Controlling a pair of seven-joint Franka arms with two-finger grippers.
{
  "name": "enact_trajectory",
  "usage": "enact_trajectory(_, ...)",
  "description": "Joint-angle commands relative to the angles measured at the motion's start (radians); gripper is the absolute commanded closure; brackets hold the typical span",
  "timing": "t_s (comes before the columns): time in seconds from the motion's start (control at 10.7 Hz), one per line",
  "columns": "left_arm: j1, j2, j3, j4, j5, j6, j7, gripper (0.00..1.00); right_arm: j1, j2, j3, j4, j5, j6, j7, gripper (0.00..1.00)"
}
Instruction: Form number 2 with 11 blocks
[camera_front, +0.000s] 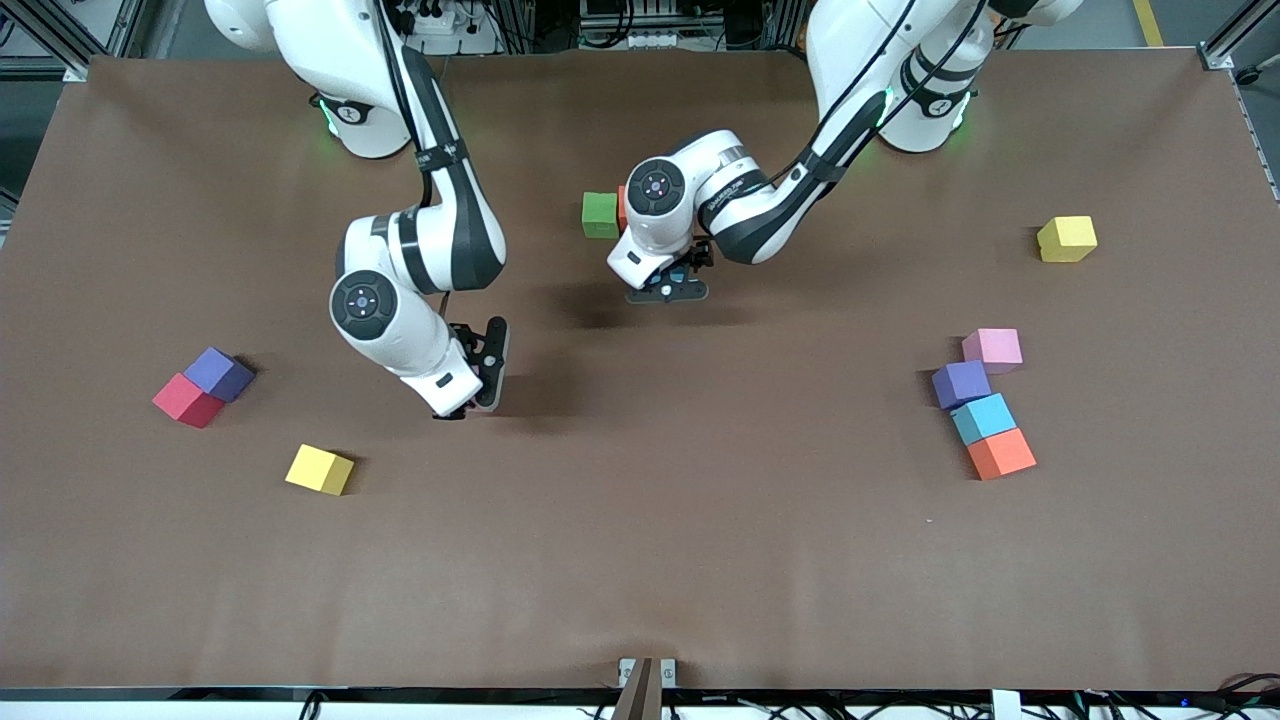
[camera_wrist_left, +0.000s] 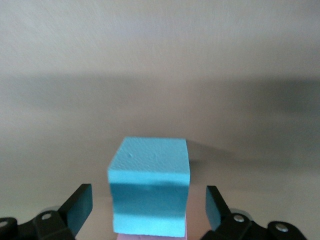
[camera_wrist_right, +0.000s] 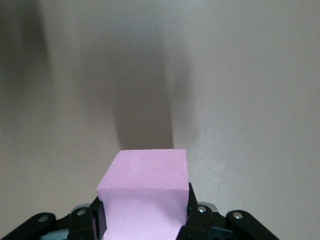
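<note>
Midway along the table, we see the left gripper (camera_front: 668, 290) low beside a green block (camera_front: 600, 215) and a sliver of an orange block (camera_front: 621, 207) touching it, the start of the figure, we judge. Its wrist view shows a light blue block (camera_wrist_left: 150, 186) standing free between the fingers (camera_wrist_left: 76, 209), which are spread well clear of both its sides; a pink strip shows just under it, though we cannot tell what that is. We read this as a block just let go where a lower row of the numeral is meant to run, toward the left arm's end of the table from the green one.

The right gripper (camera_front: 478, 385) hangs over bare brown table (camera_front: 640, 560), clenched on a pink block (camera_wrist_right: 142, 197), apparently waiting its turn at the figure.

As cubes, the blocks have no long axis; the blue one sits square to the left gripper, a flat face up.

Spare blocks lie scattered: a pink (camera_front: 993, 348), purple (camera_front: 961, 383), blue (camera_front: 983, 417) and orange (camera_front: 1001, 454) cluster and a yellow one (camera_front: 1067, 238) toward the left arm's end; red (camera_front: 187, 400), purple (camera_front: 219, 373) and yellow (camera_front: 320, 469) toward the right arm's end.
</note>
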Motion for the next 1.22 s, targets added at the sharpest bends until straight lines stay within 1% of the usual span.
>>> enact_trajectory(0.0, 0.079, -0.099, 0.002, -0.023, -0.021, -0.052, 0.025, 0.00, 0.024, 0.004, -0.001, 0.001, 0.000, -0.002, 0.000, 0.79)
enact_trajectory(0.09, 0.113, -0.122, 0.004, -0.025, -0.020, -0.057, 0.056, 0.00, 0.038, 0.001, 0.001, -0.014, 0.003, -0.001, 0.001, 0.79)
enact_trajectory(0.28, 0.201, -0.149, 0.005, -0.029, -0.010, -0.059, 0.108, 0.00, 0.108, -0.013, -0.001, -0.056, 0.043, 0.022, 0.030, 0.79)
enact_trajectory(0.37, 0.239, -0.162, 0.005, -0.034, -0.006, -0.069, 0.165, 0.00, 0.159, -0.019, -0.002, -0.074, 0.043, 0.043, 0.088, 0.79)
enact_trajectory(0.56, 0.351, -0.185, 0.005, -0.037, -0.006, -0.092, 0.316, 0.00, 0.250, -0.020, -0.002, -0.106, 0.043, 0.097, 0.188, 0.79)
enact_trajectory(0.66, 0.395, -0.192, 0.008, -0.037, -0.006, -0.117, 0.381, 0.00, 0.279, -0.019, -0.002, -0.123, 0.043, 0.126, 0.213, 0.79)
enact_trajectory(0.84, 0.429, -0.199, 0.074, -0.034, -0.006, -0.128, 0.525, 0.00, 0.331, -0.016, -0.002, -0.146, 0.043, 0.153, 0.249, 0.79)
enact_trajectory(1.03, 0.517, -0.198, 0.085, -0.025, -0.007, -0.128, 0.678, 0.00, 0.391, -0.004, -0.002, -0.146, 0.043, 0.169, 0.341, 0.79)
enact_trajectory(1.12, 0.538, -0.192, 0.097, -0.022, -0.007, -0.128, 0.738, 0.00, 0.420, 0.003, -0.002, -0.145, 0.043, 0.172, 0.383, 0.80)
